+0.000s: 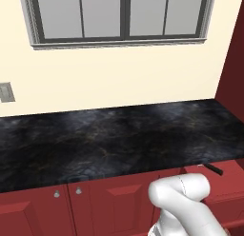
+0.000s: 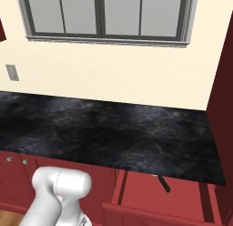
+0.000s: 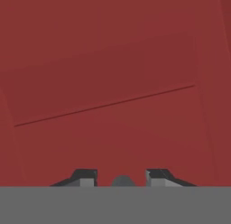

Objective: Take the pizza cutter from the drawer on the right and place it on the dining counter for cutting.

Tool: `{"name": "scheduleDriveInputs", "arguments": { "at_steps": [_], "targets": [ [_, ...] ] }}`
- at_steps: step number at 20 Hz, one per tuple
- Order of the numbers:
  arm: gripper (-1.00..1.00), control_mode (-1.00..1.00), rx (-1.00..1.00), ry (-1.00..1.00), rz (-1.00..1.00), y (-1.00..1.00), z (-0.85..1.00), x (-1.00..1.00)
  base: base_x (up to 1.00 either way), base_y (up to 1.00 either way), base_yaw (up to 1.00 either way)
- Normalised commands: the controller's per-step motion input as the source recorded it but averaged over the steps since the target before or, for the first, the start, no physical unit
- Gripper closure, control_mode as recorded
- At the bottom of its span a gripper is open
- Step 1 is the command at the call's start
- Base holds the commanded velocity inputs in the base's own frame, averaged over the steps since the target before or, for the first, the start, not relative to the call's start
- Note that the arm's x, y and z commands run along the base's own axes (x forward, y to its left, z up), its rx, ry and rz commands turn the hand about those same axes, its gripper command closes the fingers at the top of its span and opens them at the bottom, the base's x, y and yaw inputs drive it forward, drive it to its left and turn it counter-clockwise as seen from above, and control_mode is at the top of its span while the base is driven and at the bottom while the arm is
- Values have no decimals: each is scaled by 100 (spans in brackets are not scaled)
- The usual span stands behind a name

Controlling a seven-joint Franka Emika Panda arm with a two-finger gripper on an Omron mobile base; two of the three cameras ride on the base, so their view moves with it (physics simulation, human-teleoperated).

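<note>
One drawer stands open holding one pizza cutter; hand parted, empty.

The pulled-out red drawer under the black marbled counter carries a dark-handled pizza cutter lying on its floor near the back.
</note>
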Motion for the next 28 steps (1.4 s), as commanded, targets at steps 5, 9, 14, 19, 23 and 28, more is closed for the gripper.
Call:
{"name": "scheduleDriveInputs", "arguments": {
  "at_steps": [5,9,14,19,23,28],
  "targets": [
    [100,-100,0,0,-1,-44,0,-78,0,0,0],
    [100,-100,0,0,0,-46,0,-79,0,0,0],
    [100,-100,0,0,0,-44,0,-71,0,0,0],
    [100,-100,0,0,0,-45,0,-68,0,0,0],
    [100,-100,0,0,0,-40,0,-54,0,0,0],
    [100,-100,0,0,0,-23,0,-34,0,0,0]
  ]
}}
